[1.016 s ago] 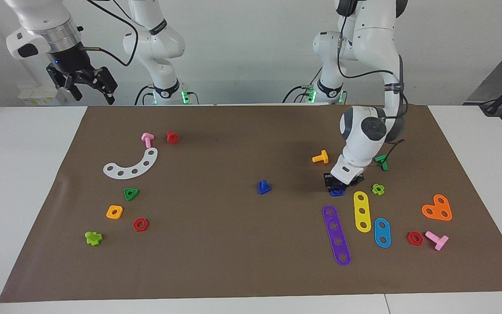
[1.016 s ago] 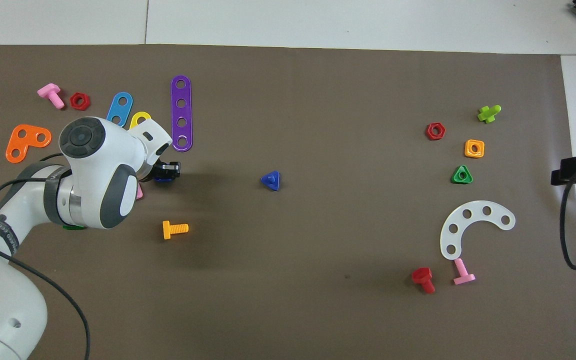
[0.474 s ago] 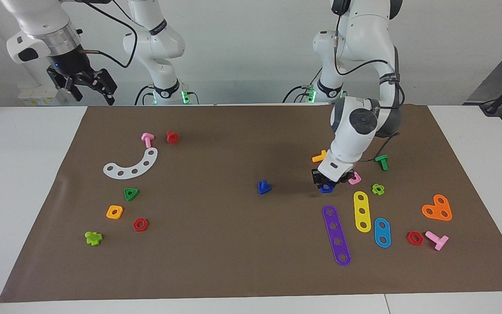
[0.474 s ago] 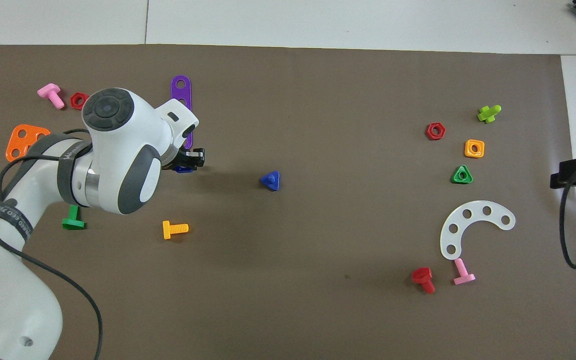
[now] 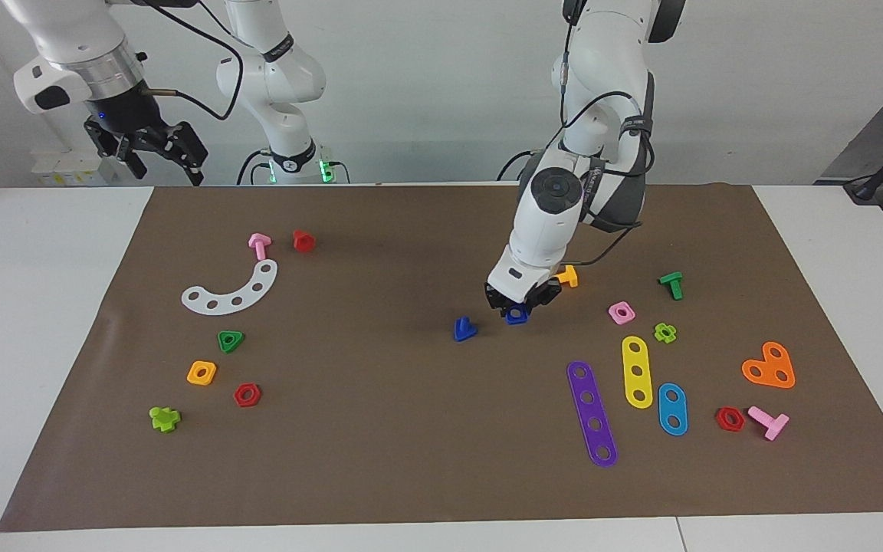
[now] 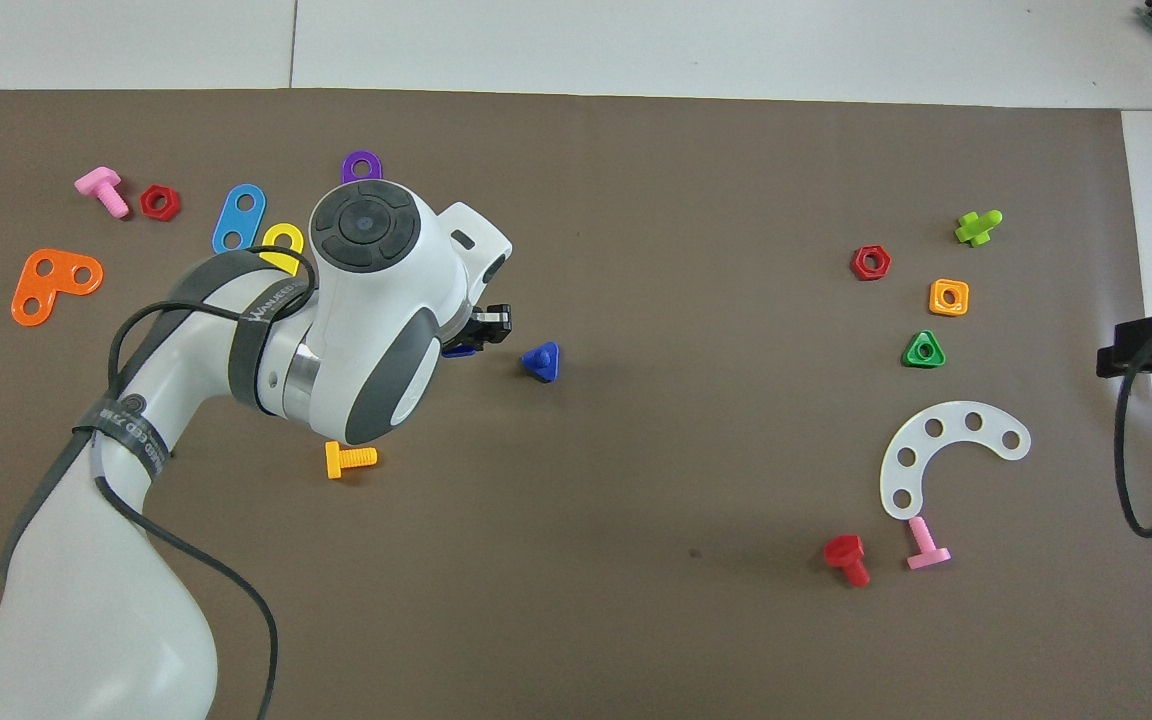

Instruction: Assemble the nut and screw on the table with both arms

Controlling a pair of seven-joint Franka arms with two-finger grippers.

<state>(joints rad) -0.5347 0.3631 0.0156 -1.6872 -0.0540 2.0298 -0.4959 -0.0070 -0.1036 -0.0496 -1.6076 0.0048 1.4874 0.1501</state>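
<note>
Left tool (image 5: 519, 305) pinching the nut (image 5: 516, 313), raised over mid-worktop (image 5: 50, 322) just beside the screw (image 5: 464, 329), which sits head-down, stem up, on the brown mat (image 5: 411, 429). Right tool (image 5: 152, 151), fingers spread, waits above the middle of the worktop's right side.

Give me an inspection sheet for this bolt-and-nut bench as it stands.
Surface: white table under a large brown mat.
Job's things: small blue square plastic nut held in the left gripper over the mat; blue triangular-head plastic screw on the mat beside it.
Clutter: orange bolt, pink square nut, purple perforated strip, white curved strip, other scattered toy parts.
Grippers: left shut on the nut; right gripper waits open, raised.
Cables: black cable over the table's edge.
Surroundings: pale wall.
</note>
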